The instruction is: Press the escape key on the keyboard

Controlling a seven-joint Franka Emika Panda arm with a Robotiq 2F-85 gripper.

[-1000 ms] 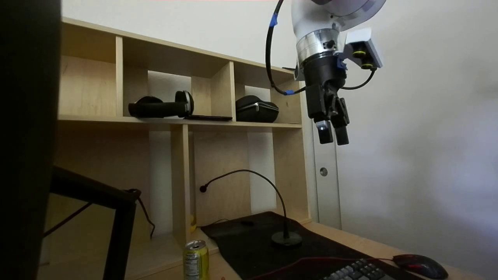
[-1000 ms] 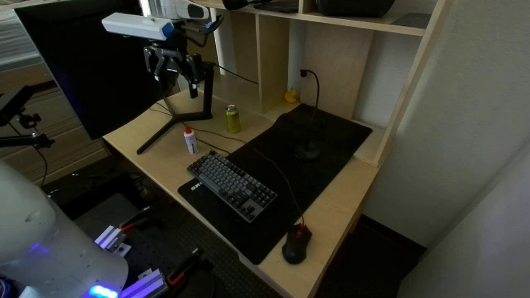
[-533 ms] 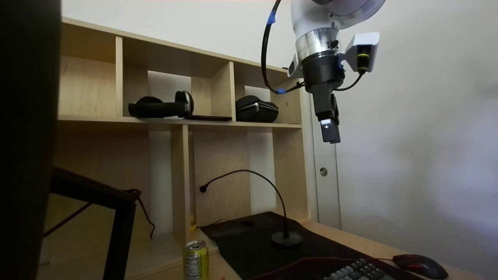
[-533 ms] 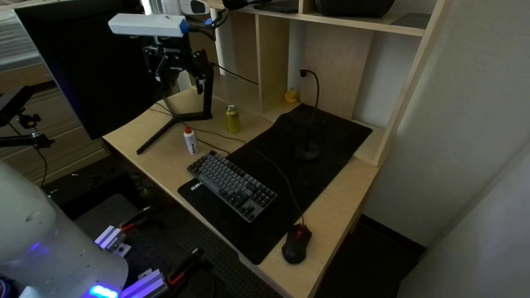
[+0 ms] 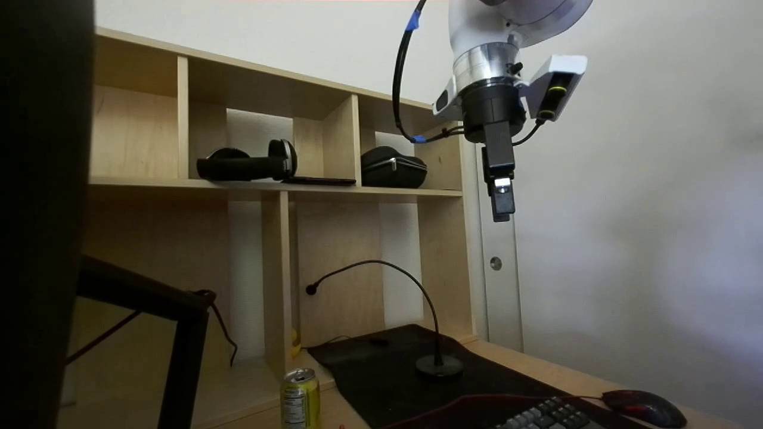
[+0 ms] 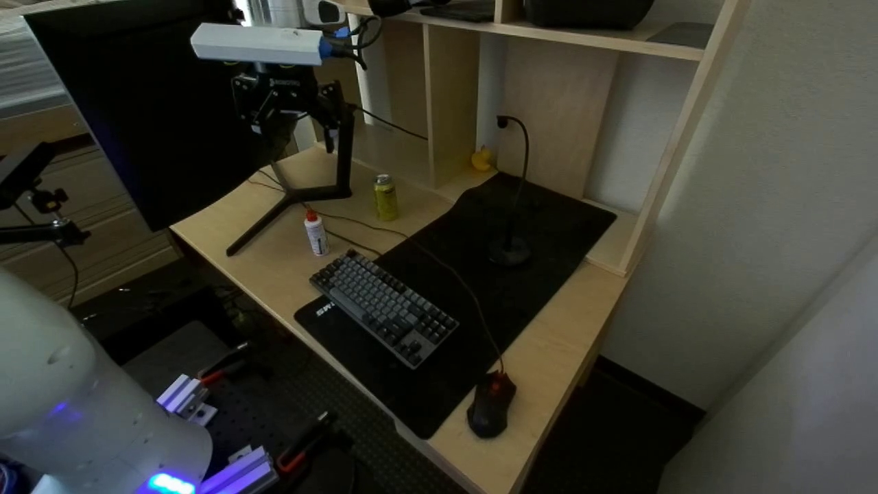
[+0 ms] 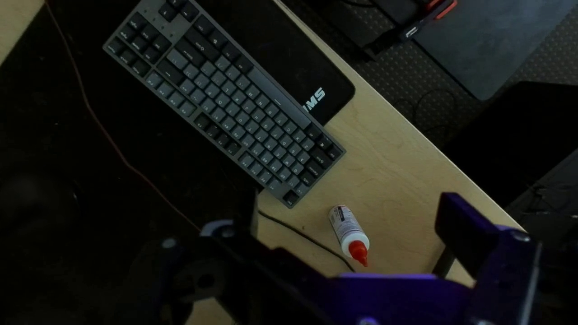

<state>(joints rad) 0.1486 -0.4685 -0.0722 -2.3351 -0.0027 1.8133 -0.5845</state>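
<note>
Gripper (image 7: pixel 350 206) has turned about its upright axis since a second ago: the jaws, then side by side in an exterior view, now overlap there nearly edge-on, and the camera housing (image 6: pixel 260 45) sits further right in an exterior view. Things on the tabletop (image 6: pixel 573 302) unchanged. Jaws spread apart in the wrist view, released, well above the tabletop. Surroundings: shelf unit (image 6: pixel 451 103) at the far side; monitor (image 6: pixel 137 110) at the left; black desk mat (image 6: pixel 562 213) running from the near edge to the shelf unit; gooseneck stand (image 6: pixel 509 252) on its far part; dark mouse (image 6: pixel 491 406) near right, just beside the mat; yellow can (image 6: pixel 385 199) upright, left of the mat; red-capped white bottle (image 6: pixel 316 234), also upright, just beside the left end of the keyboard (image 6: pixel 384 307) and the closest obstacle to it. Keyboard lies flat and aslant, mostly on the mat, left end past its edge onto the tabletop; dark grey case, grey key block bordered by darker keys, pale legends. Escape key (image 7: pixel 291 197): dark, far-left corner, near the bottle; legend too small to read.
</note>
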